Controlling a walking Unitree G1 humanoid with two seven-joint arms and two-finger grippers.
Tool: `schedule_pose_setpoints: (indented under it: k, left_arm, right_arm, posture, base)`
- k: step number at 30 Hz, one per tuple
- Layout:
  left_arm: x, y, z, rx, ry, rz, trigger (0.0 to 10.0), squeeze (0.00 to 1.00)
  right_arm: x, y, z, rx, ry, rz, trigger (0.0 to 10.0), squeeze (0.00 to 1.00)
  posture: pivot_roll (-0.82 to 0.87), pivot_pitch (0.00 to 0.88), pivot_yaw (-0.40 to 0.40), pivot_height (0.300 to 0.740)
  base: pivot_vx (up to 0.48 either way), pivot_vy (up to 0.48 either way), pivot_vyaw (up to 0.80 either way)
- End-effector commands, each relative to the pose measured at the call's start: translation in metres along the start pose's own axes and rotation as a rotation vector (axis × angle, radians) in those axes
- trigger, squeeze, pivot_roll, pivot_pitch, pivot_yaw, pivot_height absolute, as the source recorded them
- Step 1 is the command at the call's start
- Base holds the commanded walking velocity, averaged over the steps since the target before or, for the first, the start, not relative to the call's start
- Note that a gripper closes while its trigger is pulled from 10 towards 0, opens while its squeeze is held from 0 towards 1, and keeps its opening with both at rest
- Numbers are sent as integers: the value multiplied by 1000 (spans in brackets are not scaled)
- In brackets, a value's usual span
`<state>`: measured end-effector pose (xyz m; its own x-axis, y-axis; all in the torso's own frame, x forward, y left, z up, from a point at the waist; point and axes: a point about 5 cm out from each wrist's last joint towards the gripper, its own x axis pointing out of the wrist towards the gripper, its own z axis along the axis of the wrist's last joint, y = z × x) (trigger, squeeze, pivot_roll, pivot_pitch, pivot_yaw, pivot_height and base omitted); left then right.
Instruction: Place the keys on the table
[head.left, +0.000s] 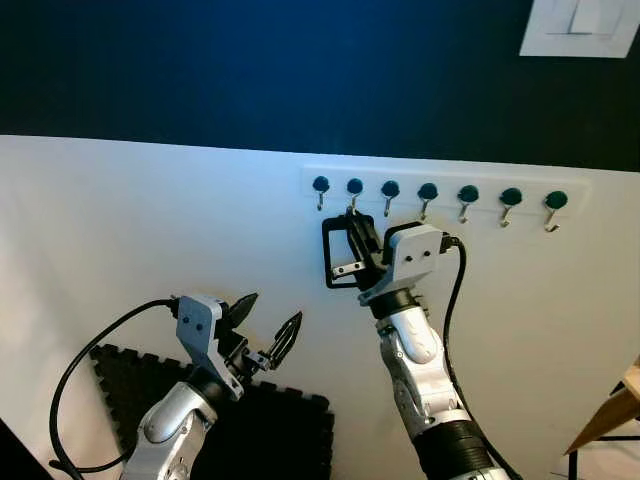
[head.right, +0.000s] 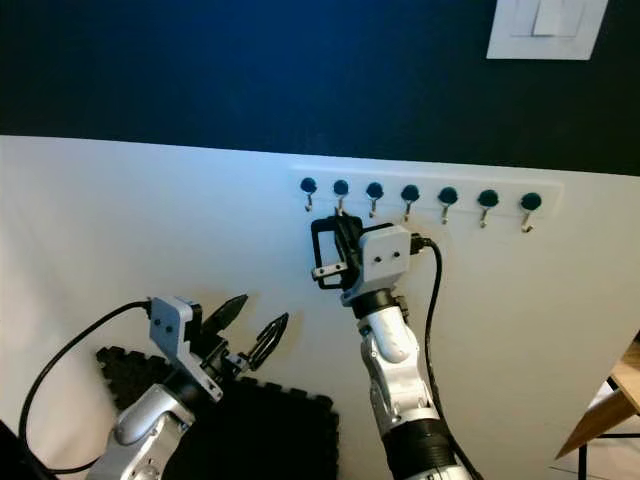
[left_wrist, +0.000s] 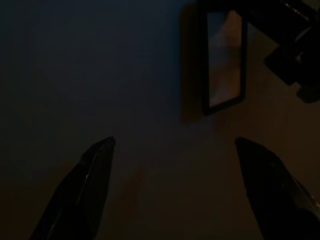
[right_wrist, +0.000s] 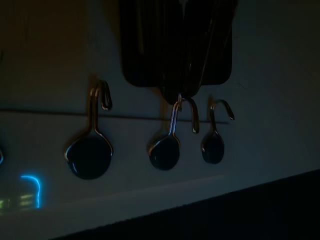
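Your keys (head.left: 345, 255) hang on the wall rack, a black rectangular fob or loop, hooked on the second hook (head.left: 354, 190) from the left end of the row. In the right wrist view the dark bunch (right_wrist: 177, 45) sits right at the tool's front, its ring looped over that hook (right_wrist: 175, 120), so the keys are not yet lifted free.

Your right tool (head.left: 362, 250) is up at the keys, its black fingers reaching into or alongside the fob. The bunch hides the fingertips, so I cannot tell whether they pinch it or merely touch it. Treat the grasp as unconfirmed.

Just above the right tool runs the white hook rail (head.left: 440, 180), seven blue-capped hooks in a line, the other six bare. Above that the wall turns dark, with a white light switch (head.left: 583, 25) high up and off to the tool's right.

Your left tool (head.left: 262, 335) hovers lower down and to the left of the right one, fingers spread wide and holding nothing; its wrist view looks up at the black fob (left_wrist: 224, 60). Beneath it, a black foam floor mat (head.left: 270, 430) lies against the wall.

So, by my reading, you are early on: the reach is made, but unhooking, carrying and setting down on the worktop all remain. A wooden edge (head.left: 610, 410) shows low on the far right, possibly furniture; I cannot tell whether it is the worktop.
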<state>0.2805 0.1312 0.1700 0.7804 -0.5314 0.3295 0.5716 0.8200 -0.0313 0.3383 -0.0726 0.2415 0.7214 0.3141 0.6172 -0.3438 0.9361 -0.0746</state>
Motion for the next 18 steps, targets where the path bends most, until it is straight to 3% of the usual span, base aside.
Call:
schedule_pose_setpoints:
  k: [1,12,14,15,16,17,18]
  left_arm:
    - [1,-2,0,6,8,-15,10000,0]
    - [1,-5,-2,13,22,-32,10000,0]
    - [1,-5,-2,13,24,-34,10000,0]
    - [1,-6,-2,16,28,-37,10000,0]
    - [1,-6,-3,16,30,-39,10000,0]
    - [1,-6,-3,17,33,-41,10000,0]
    - [1,-7,-3,17,34,-42,10000,0]
  right_arm:
    - [5,10,11,1,-52,41,0,0]
    - [-9,11,-2,33,15,19,0,0]
    - [-10,10,-3,38,28,14,549,0]
    - [-11,9,-6,46,49,6,2667,0]
    - [-12,7,-9,53,73,-6,4157,0]
    - [-13,5,-12,61,98,-21,6784,0]
    - [-14,3,-15,69,118,-37,8431,0]
  posture:
    - [58,47,21,740]
    - [58,51,23,740]
    - [58,51,23,740]
    - [59,51,23,740]
    - [59,50,23,740]
    - [59,50,24,740]
    - [59,50,24,740]
  base:
    - [0,0,0]
    - [0,0,0]
    - [0,0,0]
    - [0,0,0]
    - [0,0,0]
    - [0,0,0]
    - [0,0,0]
